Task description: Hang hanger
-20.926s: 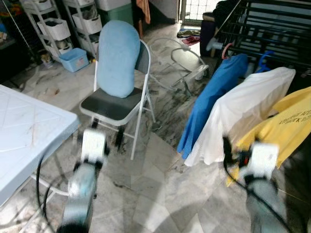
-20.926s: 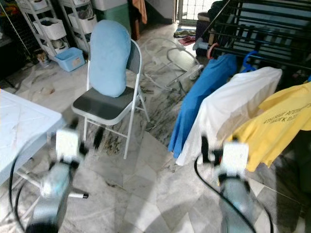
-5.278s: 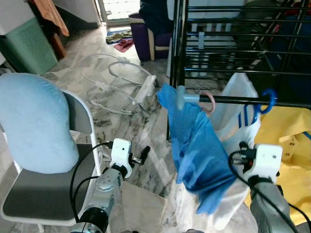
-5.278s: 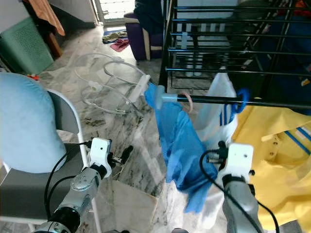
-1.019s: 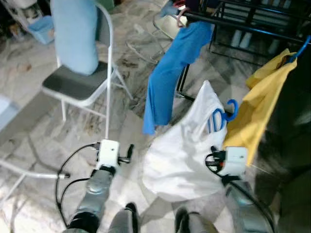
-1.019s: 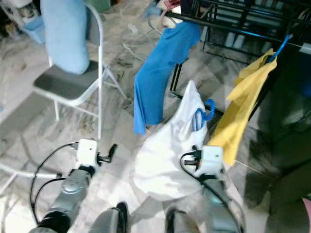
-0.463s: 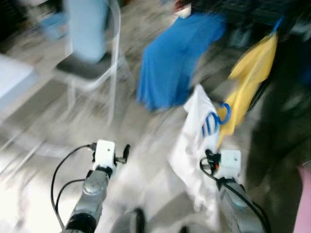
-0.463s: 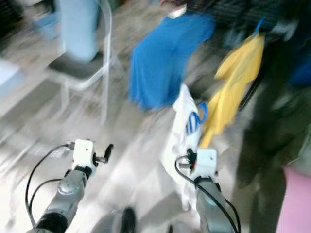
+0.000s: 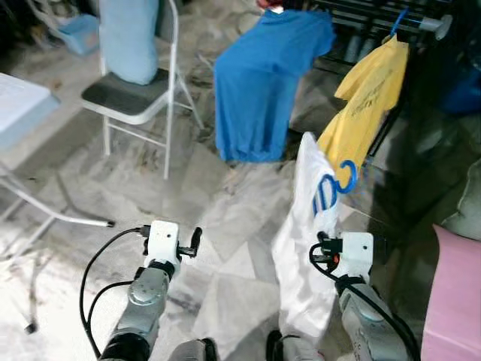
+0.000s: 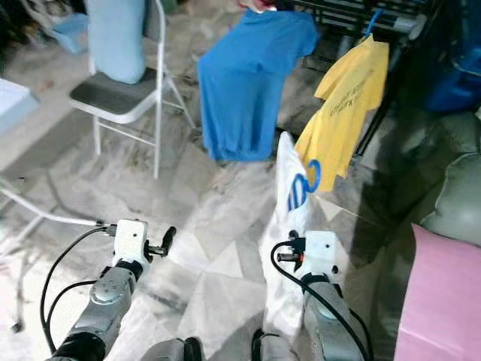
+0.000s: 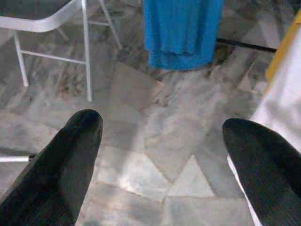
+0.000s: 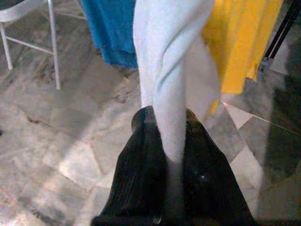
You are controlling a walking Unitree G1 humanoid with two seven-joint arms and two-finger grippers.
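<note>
since a second ago the white shirt (image 9: 304, 248) on its blue hanger (image 9: 340, 177) has kept about the same narrow hanging fold, and the blur of the turn has cleared. the right pincer (image 12: 164, 141) is clamped on the shirt's cloth, which rises straight above it to the hanger's hook. beyond that pincer and higher hang a yellow shirt (image 9: 366, 101) and a blue shirt (image 9: 263, 83) on the dark rack (image 9: 376, 19), well apart from the carried hanger. the left pincer (image 11: 160, 155) hovers with its fingers spread wide over bare marble floor (image 9: 218, 218), the folding chair (image 9: 131, 94) farther off on its outer side. judging by this, the hanger is off the rack and in transit; hooking it onto a bar is all still to do.
</note>
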